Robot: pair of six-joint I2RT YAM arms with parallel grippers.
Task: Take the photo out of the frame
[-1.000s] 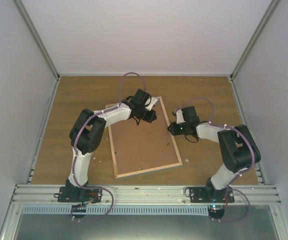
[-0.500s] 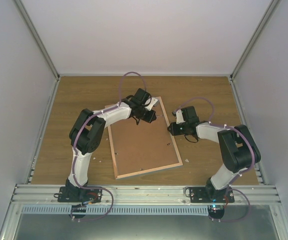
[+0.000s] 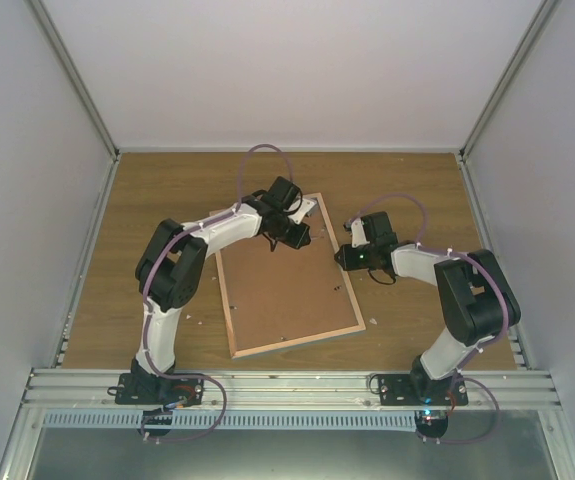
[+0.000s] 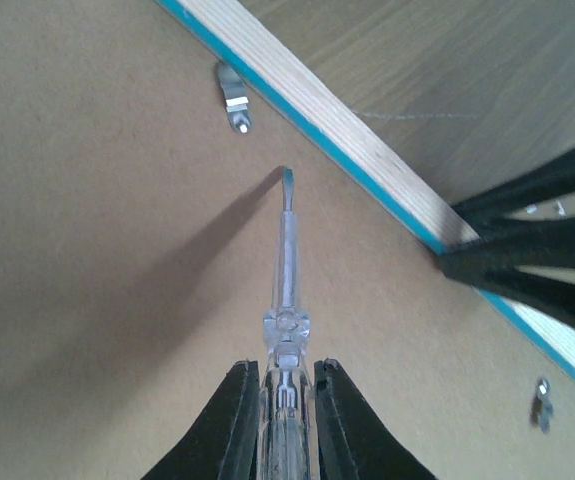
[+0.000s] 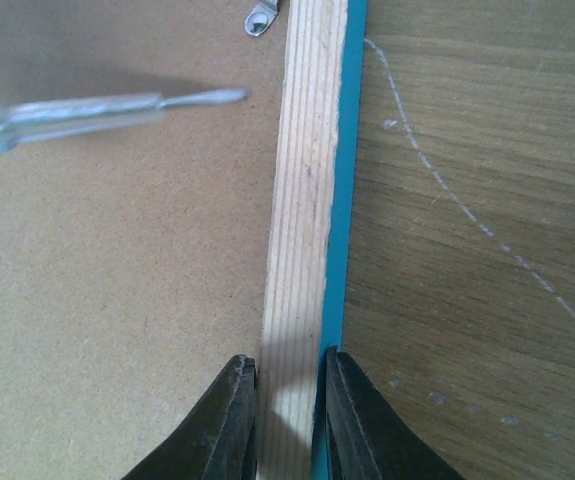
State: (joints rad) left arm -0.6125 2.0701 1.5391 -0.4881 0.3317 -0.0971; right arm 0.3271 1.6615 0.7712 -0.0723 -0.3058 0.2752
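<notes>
The frame (image 3: 297,341) lies face down on the table, its pale wood rim (image 5: 307,180) and brown fibreboard back (image 4: 107,250) facing up. The photo is hidden beneath that back. My left gripper (image 4: 287,368) is shut on a clear-handled screwdriver (image 4: 287,260), whose tip rests on the fibreboard just below a metal clip (image 4: 234,100) near the far right rim. My right gripper (image 5: 289,365) is shut on the frame's right rim, one finger on the inner side and one on the turquoise outer edge (image 5: 339,250). In the top view, both grippers (image 3: 300,237) (image 3: 341,258) sit by the frame's far right part.
A second metal clip (image 4: 542,403) sits further along the same rim, and the first also shows in the right wrist view. The wooden table (image 3: 417,190) is enclosed by white walls on three sides. An aluminium rail (image 3: 287,385) runs along the near edge.
The left arm's elbow has shifted slightly to the left. Both grippers and the frame stay where they were.
</notes>
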